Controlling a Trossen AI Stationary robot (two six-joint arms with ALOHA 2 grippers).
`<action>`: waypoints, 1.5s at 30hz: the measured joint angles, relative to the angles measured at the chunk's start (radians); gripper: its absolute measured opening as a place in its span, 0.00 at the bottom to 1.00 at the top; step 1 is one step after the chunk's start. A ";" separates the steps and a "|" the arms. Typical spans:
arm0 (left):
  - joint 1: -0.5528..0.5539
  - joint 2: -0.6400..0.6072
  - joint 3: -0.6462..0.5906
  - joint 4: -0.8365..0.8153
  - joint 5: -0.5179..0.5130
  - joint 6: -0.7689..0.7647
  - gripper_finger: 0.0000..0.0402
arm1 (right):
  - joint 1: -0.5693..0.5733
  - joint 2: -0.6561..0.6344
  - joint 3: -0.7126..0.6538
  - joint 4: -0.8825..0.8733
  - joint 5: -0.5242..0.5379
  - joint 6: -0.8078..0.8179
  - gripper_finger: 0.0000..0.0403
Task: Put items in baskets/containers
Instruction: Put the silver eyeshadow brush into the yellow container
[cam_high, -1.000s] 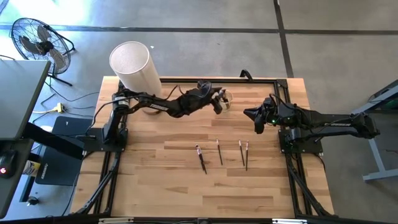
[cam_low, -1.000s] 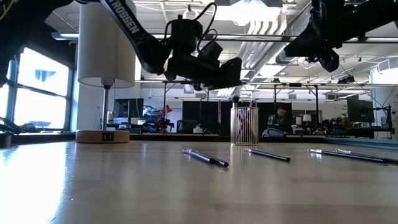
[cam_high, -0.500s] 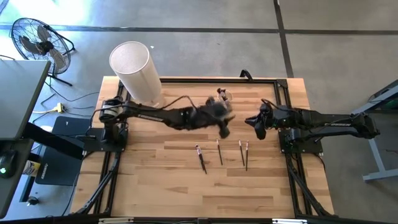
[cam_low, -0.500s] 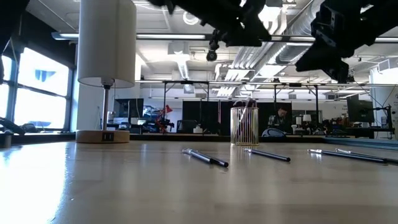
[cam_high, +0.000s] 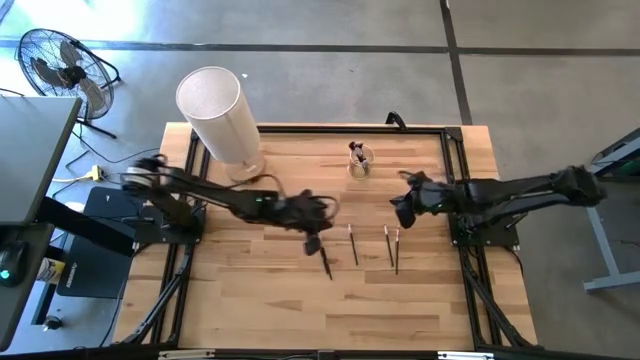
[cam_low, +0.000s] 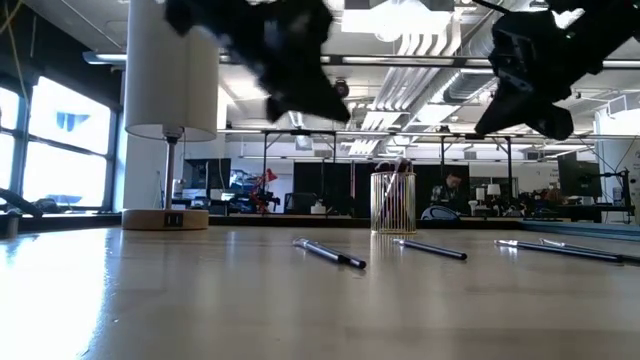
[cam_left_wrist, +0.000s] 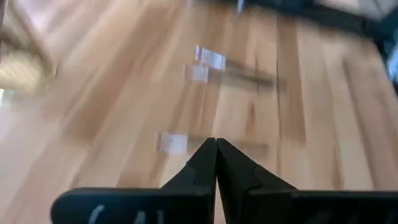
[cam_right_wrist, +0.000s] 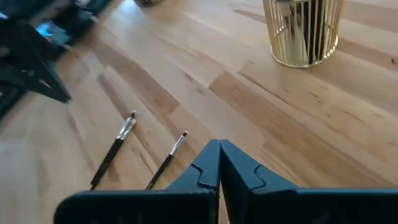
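Note:
Several thin dark makeup brushes lie flat on the wooden table: one (cam_high: 325, 258) at the left, one (cam_high: 352, 243) beside it, and a pair (cam_high: 392, 247) at the right. The small clear cup (cam_high: 358, 160) stands near the far edge with brushes upright in it. My left gripper (cam_high: 315, 238) hovers shut well above the leftmost brush's far end, its fingertips meeting (cam_left_wrist: 216, 143). My right gripper (cam_high: 404, 212) hangs shut over the table, just beyond the pair, its fingertips together (cam_right_wrist: 219, 144). The low view shows both grippers well above the tabletop.
A tall white cylinder lamp (cam_high: 215, 115) on a wooden base stands at the far left corner. A floor fan (cam_high: 60, 65) stands beyond the table. Bare wood lies between the brushes and the near edge.
My left gripper has swung from the cup at the far edge toward the near edge, ending over the leftmost brush. My right gripper has crept slightly toward the brushes. The brushes on the table and the cup have not moved.

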 joint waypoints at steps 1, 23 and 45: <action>0.000 -0.041 -0.052 0.019 0.015 0.000 0.00 | 0.021 0.038 0.029 -0.022 0.021 0.021 0.00; 0.003 -0.426 -0.371 -0.122 0.004 0.132 0.00 | 0.067 0.788 0.486 -0.670 -0.165 0.712 0.17; 0.003 -0.425 -0.370 -0.192 0.014 0.141 0.00 | -0.009 0.791 0.215 -0.298 -0.242 0.717 0.04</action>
